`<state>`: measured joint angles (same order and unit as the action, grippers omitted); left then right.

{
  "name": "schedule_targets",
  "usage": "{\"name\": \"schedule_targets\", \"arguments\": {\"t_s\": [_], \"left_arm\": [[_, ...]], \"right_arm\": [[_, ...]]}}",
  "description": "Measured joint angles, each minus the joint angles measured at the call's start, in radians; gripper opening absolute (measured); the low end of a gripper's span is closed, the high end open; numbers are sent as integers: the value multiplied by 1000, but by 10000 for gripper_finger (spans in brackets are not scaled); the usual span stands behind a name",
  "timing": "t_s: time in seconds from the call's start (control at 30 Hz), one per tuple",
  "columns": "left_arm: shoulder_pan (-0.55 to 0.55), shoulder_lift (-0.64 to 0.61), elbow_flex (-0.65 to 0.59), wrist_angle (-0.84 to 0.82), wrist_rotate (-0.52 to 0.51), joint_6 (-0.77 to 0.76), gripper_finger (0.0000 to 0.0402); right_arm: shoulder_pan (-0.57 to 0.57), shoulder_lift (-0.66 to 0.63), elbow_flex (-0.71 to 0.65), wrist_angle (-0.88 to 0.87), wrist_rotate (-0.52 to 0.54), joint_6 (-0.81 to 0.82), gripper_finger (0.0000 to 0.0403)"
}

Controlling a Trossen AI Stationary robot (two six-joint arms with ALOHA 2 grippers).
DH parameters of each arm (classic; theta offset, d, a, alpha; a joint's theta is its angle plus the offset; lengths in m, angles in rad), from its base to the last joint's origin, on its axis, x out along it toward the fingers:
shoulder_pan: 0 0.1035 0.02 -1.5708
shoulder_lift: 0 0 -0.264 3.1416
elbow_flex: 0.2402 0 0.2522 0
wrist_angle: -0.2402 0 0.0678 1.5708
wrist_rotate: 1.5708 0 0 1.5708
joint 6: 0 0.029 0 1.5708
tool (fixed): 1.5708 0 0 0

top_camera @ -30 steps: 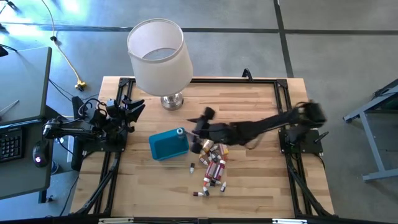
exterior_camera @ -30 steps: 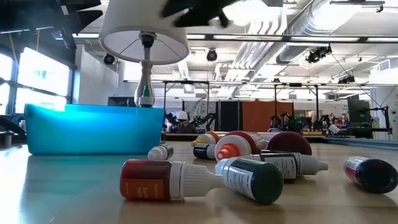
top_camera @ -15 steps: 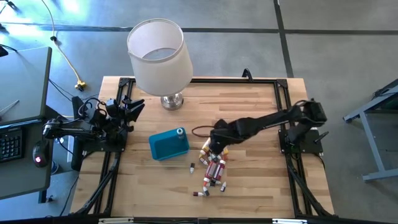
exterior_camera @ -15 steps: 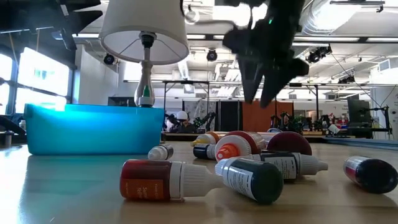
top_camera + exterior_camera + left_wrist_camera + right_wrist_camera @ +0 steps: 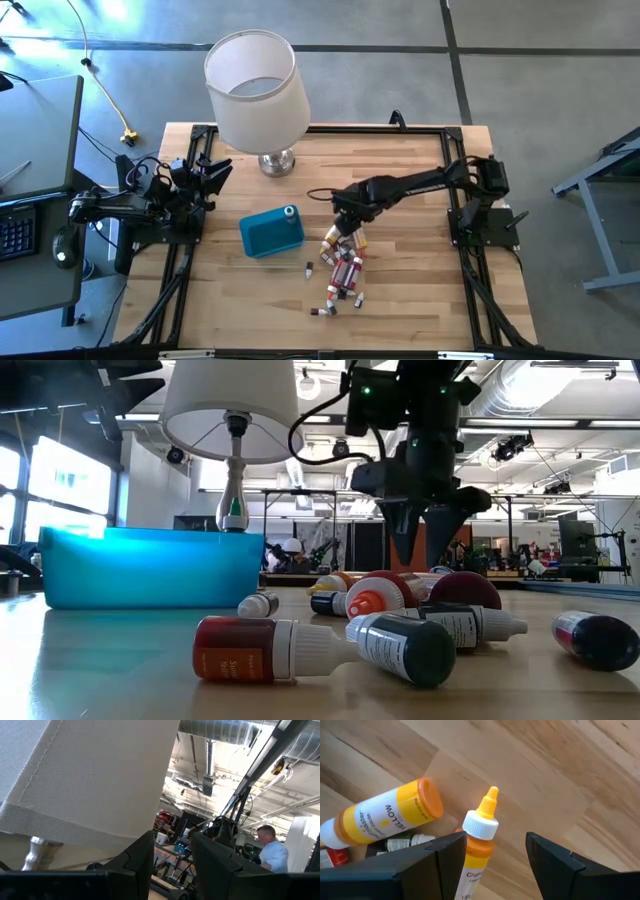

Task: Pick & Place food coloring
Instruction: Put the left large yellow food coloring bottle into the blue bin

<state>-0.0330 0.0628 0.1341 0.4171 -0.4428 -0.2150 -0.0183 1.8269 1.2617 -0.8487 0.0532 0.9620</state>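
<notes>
The right gripper (image 5: 345, 222) is hovering half open, holding nothing, at mid-frame over the top of the food coloring (image 5: 340, 268) pile; an orange-tipped yellow bottle (image 5: 479, 840) is lying between its fingers.

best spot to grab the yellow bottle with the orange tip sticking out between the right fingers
Grip the yellow bottle across its round body just below the white cap, descending from above. It lies flat, nozzle toward bare wood; the open right gripper already straddles it, and a second yellow bottle crowds one side.
</notes>
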Motion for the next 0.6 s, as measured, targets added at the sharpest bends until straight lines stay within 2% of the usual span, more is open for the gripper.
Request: {"name": "schedule_targets", "arguments": {"t_s": [0.27, 0.6], "left_arm": [[0, 0, 0, 1, 0, 0, 128], [0, 0, 0, 4, 0, 3, 128]], "right_arm": [[-4, 57, 0, 47, -51, -2, 199], [-8, 147, 4, 62, -61, -73, 195]]}}
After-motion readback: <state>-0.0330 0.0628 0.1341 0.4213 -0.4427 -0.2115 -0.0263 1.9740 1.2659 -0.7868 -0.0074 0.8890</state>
